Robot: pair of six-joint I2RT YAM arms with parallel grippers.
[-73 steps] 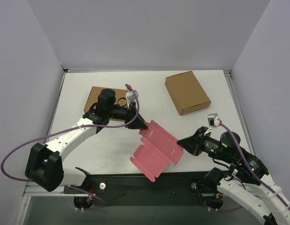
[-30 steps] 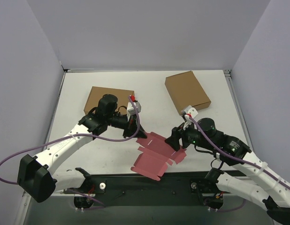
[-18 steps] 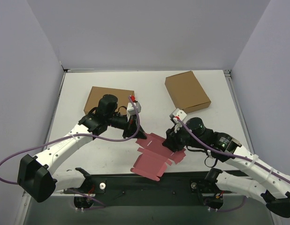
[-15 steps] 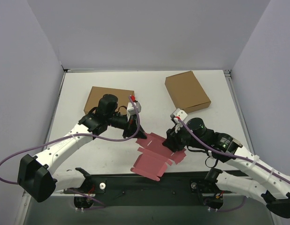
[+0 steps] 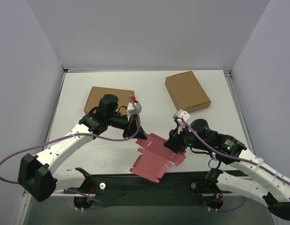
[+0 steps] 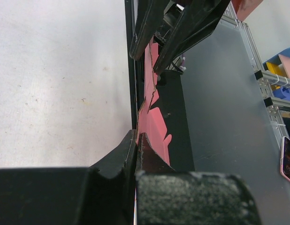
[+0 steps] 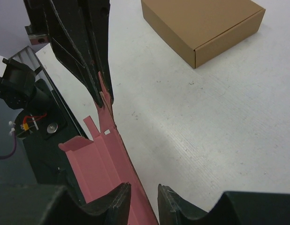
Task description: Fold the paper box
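Note:
The pink paper box [image 5: 152, 157] is a part-folded die-cut sheet held above the table's front edge, between both arms. My left gripper [image 5: 141, 136] is shut on its far-left tab; in the left wrist view its fingertips [image 6: 136, 137] pinch the pink card [image 6: 152, 119] edge-on. My right gripper [image 5: 174, 144] is at the sheet's right end. In the right wrist view its jaws [image 7: 144, 194] stand a little apart, straddling a raised pink wall [image 7: 95, 164] without clamping it. The left gripper [image 7: 104, 98] shows there, holding the far tab.
A brown cardboard box [image 5: 187, 92] lies at the back right, also in the right wrist view [image 7: 203, 23]. A second flat brown box [image 5: 100, 96] lies behind the left arm. The black base rail [image 5: 149, 185] runs along the table's front edge, just under the sheet.
The left gripper has moved the sheet toward the table's front edge. The right arm has swung in from the right and brought its jaws over the sheet's right wall, then eased slightly right.

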